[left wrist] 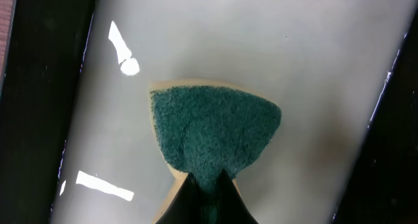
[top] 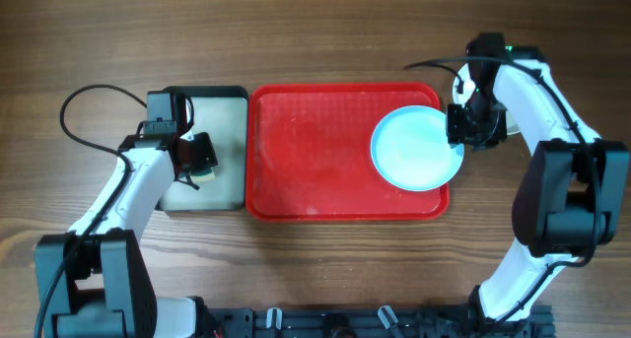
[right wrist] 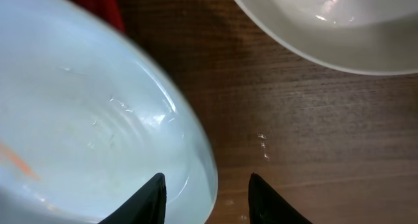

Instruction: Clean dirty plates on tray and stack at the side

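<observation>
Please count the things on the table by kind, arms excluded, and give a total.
Plates: 2, pale blue plate and white plate
Trays: 2, red tray and grey tray
Sponges: 1, teal sponge
Total: 5

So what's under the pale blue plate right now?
Mostly the red tray; the pale blue plate overhangs its right rim above the wooden table. The tray surface beneath the plate is covered, so anything there cannot be seen.
</observation>
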Robot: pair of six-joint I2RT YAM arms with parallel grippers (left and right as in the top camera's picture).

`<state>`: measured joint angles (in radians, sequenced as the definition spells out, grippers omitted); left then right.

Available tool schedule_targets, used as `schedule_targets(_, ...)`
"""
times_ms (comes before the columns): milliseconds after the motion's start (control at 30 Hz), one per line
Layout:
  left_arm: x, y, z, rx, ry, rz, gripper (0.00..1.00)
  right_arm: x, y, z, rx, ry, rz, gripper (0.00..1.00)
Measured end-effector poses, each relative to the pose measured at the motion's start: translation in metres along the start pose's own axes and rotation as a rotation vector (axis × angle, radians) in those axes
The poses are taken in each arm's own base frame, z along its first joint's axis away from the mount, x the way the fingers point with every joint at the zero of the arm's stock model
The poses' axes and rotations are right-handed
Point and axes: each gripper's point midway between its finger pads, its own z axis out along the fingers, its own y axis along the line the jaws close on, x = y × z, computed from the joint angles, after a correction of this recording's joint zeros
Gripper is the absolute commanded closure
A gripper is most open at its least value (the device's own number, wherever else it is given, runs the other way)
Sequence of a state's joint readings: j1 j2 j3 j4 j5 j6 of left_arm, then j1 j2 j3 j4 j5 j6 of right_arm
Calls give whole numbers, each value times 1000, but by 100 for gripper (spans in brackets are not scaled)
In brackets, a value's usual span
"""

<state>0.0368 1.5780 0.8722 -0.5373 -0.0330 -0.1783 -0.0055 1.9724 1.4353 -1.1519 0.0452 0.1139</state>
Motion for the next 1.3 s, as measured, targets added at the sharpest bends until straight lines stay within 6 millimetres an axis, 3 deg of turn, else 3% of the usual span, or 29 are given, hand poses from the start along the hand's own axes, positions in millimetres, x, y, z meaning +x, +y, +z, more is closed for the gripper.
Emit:
schedule_targets(100,0,0,0,0,1,0,95,-2,0,6,4,-14,-3,85)
schedule_targets(167,0,0,0,0,1,0,95,-6,1,6,-2,-28,-7,94)
schedule_targets(300,0,0,0,0,1,0,95,-10,16,5,-90,-41,-1,96)
schedule_targets(433,0,0,0,0,1,0,95,-13,49,0,-256,-49,27,96)
schedule_targets(567,0,0,0,1,1,0,96,-9,95,-5,-336,-54,-35,96)
schedule_targets(600,0,-1,0,4,2,0,96,-4,122,-7,-351,-57,-60,96)
schedule_targets(800,0,-1,0,4,1,0,96,14,203,-12,-392,-102,-170,96)
schedule_targets(900,0,-1,0,4,1,0,96,19,226,-14,-408,-123,-185,96)
schedule_targets(1100,0,-1,0,4,1,0,96,17,224,-11,-349,-148,-146,96)
schedule_targets(1300,0,-1,0,4,1,0,96,2,200,-7,-204,-224,-96,96)
